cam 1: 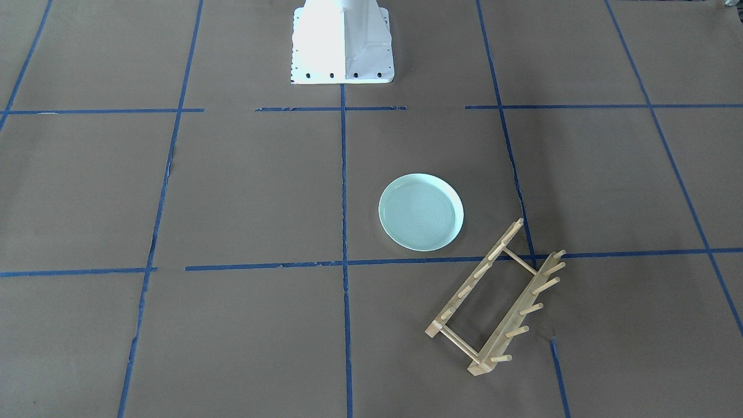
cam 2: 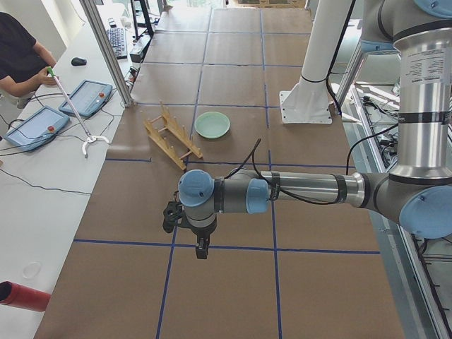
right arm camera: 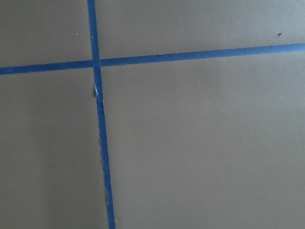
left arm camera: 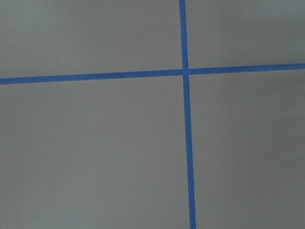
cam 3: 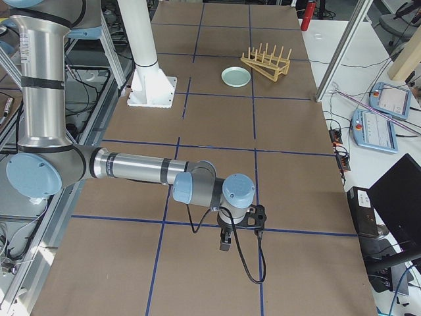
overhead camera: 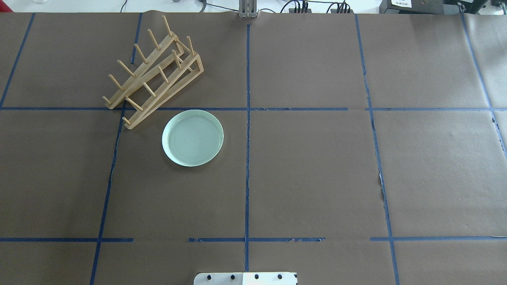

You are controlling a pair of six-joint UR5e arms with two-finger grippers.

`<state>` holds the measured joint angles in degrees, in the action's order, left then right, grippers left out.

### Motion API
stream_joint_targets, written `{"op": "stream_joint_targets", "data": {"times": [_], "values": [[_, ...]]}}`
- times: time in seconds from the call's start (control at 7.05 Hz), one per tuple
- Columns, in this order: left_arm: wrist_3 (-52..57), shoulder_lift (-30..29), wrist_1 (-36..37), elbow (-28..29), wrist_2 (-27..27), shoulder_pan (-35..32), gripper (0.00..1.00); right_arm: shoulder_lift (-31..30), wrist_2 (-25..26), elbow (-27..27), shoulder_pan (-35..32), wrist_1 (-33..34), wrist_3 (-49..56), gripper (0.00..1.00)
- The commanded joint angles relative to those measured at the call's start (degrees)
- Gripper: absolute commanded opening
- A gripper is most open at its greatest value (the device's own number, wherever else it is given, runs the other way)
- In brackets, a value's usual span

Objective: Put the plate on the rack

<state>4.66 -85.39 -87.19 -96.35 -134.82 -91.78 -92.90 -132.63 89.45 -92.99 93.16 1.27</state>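
The pale mint-green plate point(cam 1: 421, 212) lies flat on the brown paper-covered table, also in the overhead view point(overhead camera: 193, 137) and both side views point(cam 2: 212, 125) point(cam 3: 235, 76). The light wooden rack point(cam 1: 516, 316) stands just beyond it on the robot's left, empty, its pegs upright point(overhead camera: 166, 95) point(cam 2: 169, 138) point(cam 3: 266, 62). My left gripper point(cam 2: 202, 248) hangs over the table far from the plate, toward the left end. My right gripper point(cam 3: 224, 243) hangs near the right end. Both show only in side views, so I cannot tell if they are open or shut. The wrist views show only paper and blue tape.
The white robot base point(cam 1: 342, 43) stands at the table's middle rear. An operator point(cam 2: 18, 56) sits at a side bench with two pendants point(cam 2: 35, 127). A metal post point(cam 2: 106, 49) rises at the table's far edge. A red cylinder point(cam 2: 21, 296) lies on the bench.
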Motion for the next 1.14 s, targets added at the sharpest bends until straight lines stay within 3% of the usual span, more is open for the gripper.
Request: {"op": "stream_joint_targets", "data": {"times": [0.0,0.71,0.85,0.99], "values": [[1.3,1.2,-1.2,-0.2,0.1,-0.2,1.00,0.0,0.0,0.0,0.0,0.0,0.0,1.00],[0.5,-8.4,-0.7,-1.8,1.4,-0.1,1.00,0.0,0.0,0.0,0.0,0.0,0.0,1.00],[-3.6,-10.4,1.2,-4.4,1.5,0.3,1.00,0.0,0.0,0.0,0.0,0.0,0.0,1.00],[-8.5,-11.0,4.1,-10.6,1.7,3.1,1.00,0.0,0.0,0.0,0.0,0.0,0.0,1.00]]}}
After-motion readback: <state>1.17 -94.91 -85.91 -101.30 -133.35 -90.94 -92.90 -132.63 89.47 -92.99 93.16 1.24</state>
